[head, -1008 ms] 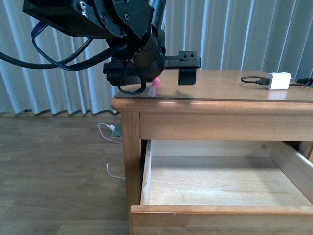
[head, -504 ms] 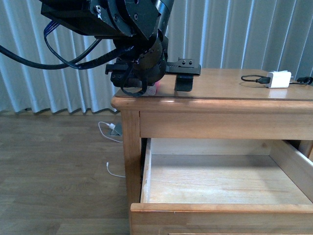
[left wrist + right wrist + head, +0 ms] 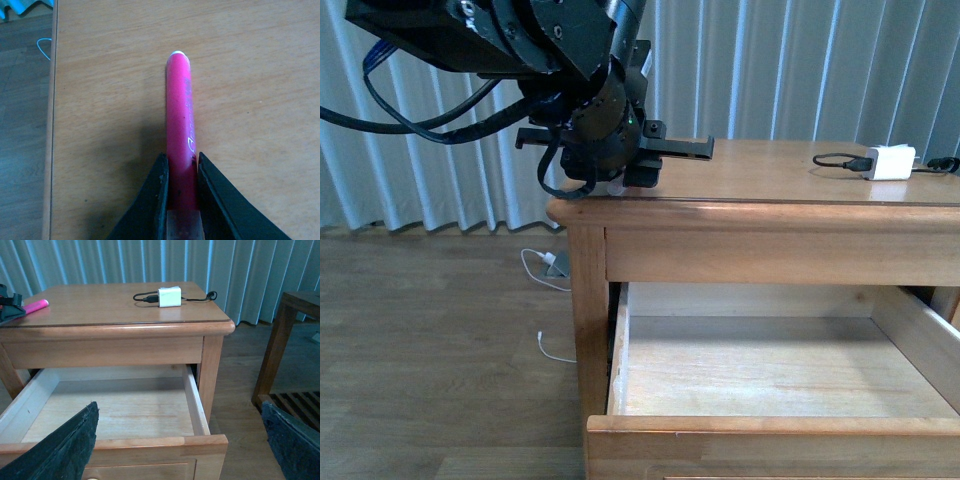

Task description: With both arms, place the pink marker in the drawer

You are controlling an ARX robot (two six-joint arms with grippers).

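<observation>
The left gripper point(image 3: 181, 159) clamped the marker point(image 3: 179, 110) by one end at the cabinet top point(image 3: 770, 175) front left corner, its axis running out from the jaws. The right gripper point(image 3: 178, 410) gaped wide, facing the open drawer point(image 3: 770, 428).

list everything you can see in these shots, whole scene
pink marker: one, bright pink, lying on the cabinet top near its left edge
drawer: one, honey wood, pulled open, pale inside
cabinet: one, honey wood, centre
charger: one, white with a black cable, on the cabinet top, right side
curtain: one, pale grey-blue, behind the cabinet
white cable: at least one, on the wood floor left of the cabinet
side table: one, dark wood, right of the cabinet
left gripper: one, black, shut on the marker
right gripper: one, black, open, facing the drawer
</observation>
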